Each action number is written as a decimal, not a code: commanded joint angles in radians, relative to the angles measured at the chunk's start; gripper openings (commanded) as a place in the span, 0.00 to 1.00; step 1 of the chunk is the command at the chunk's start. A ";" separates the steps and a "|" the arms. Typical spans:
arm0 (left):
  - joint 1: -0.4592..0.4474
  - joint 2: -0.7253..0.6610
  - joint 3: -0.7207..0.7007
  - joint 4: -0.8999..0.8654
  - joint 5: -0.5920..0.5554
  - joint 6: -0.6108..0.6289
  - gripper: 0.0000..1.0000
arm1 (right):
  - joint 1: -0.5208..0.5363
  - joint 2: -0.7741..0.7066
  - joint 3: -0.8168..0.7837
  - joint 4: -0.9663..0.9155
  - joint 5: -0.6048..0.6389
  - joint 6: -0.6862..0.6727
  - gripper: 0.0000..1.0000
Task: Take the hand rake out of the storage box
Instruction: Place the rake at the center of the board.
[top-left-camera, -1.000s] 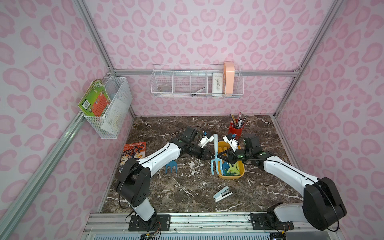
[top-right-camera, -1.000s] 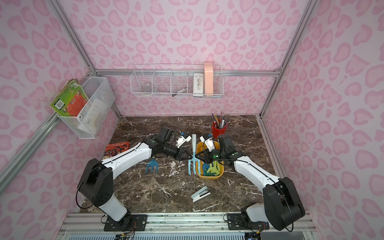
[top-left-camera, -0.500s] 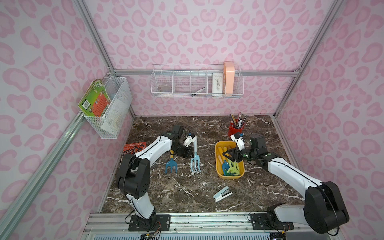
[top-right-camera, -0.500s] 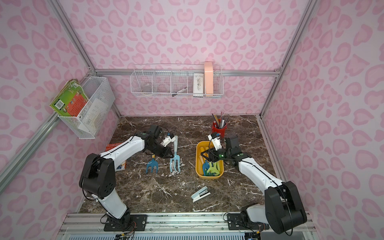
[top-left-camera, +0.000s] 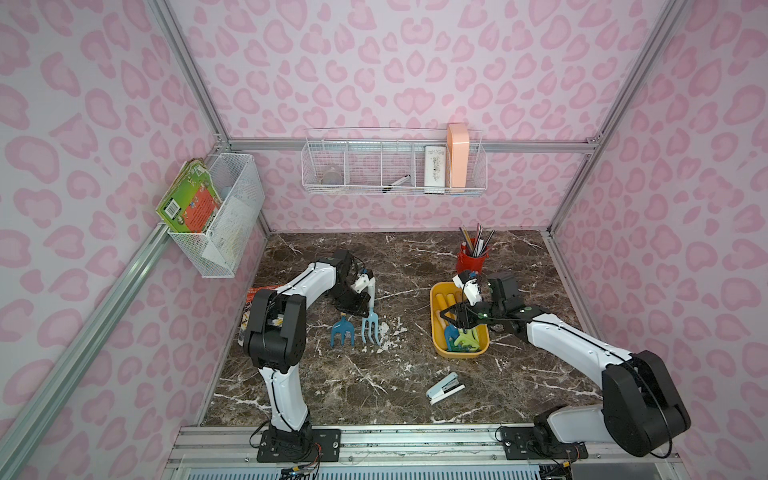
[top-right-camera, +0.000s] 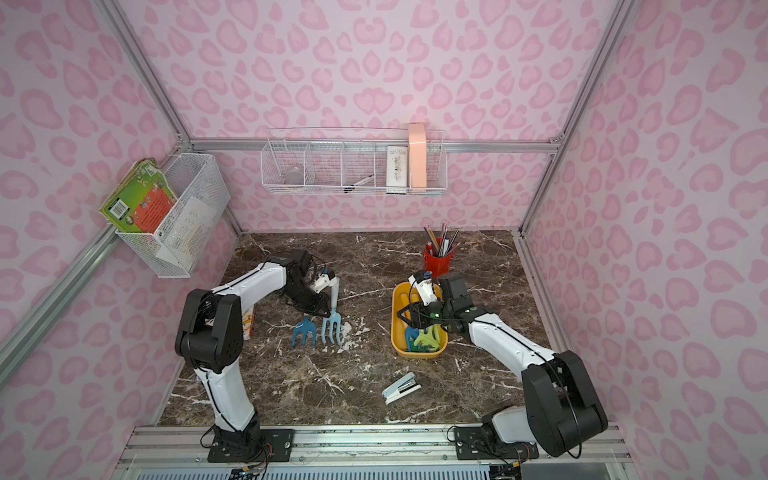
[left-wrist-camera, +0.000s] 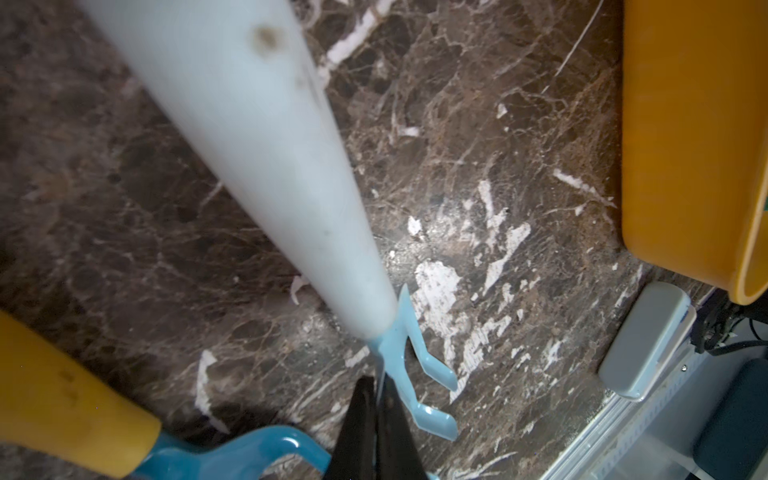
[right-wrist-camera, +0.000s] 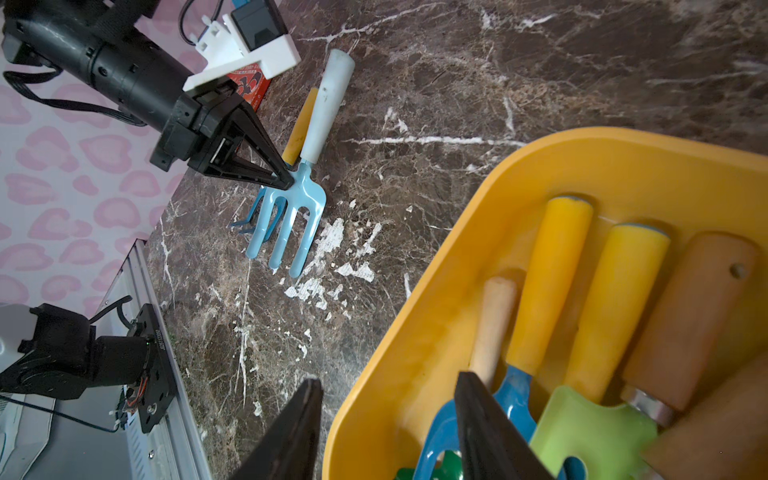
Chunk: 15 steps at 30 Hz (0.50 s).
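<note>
On the table (top-left-camera: 332, 395), left of the box (top-left-camera: 457, 352): the rake (top-left-camera: 370, 318) sits outside the box, with pale blue tines pointing at the near edge and a whitish handle.
Left gripper (top-left-camera: 366, 311): fingers clenched on the rake's thin metal neck, just where the handle meets the tines; the right wrist view shows the black tips pinched there, and the left wrist view (left-wrist-camera: 376, 399) shows them closed on the metal.
Rake's tilt: the handle (left-wrist-camera: 257, 137) slants up toward the left wrist camera; whether the tines touch the marble cannot be told.
Dark-blue rake (top-left-camera: 343, 332): lies just beside the pale one, on the left arm's side, its yellow handle running back under the gripper.
Box contents: a yellow tub, apart from the rake and nearer the right arm, holding tools (right-wrist-camera: 548, 282) with yellow and wooden handles and green and blue heads.
Right gripper (top-left-camera: 446, 319): fingers spread, grasping nothing, over the box's long wall — one finger outside the wall, one inside above the tools.
Cup (top-left-camera: 471, 259): red, full of pencils, just behind the box.
Stapler (top-left-camera: 445, 387): white, alone toward the front edge.
</note>
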<state>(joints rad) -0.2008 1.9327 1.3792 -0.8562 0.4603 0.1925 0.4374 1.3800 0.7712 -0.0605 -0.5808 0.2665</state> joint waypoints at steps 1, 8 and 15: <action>0.026 0.009 -0.010 -0.009 0.028 0.030 0.00 | 0.010 -0.008 -0.006 0.042 0.008 0.024 0.53; 0.041 0.059 0.004 0.011 0.069 0.021 0.00 | 0.027 -0.010 -0.002 0.030 0.028 0.026 0.53; 0.043 0.086 0.008 -0.006 0.038 0.015 0.04 | 0.024 -0.027 -0.019 -0.001 0.093 0.053 0.53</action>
<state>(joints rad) -0.1570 2.0090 1.3888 -0.8547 0.5560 0.1925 0.4629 1.3563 0.7551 -0.0498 -0.5308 0.2962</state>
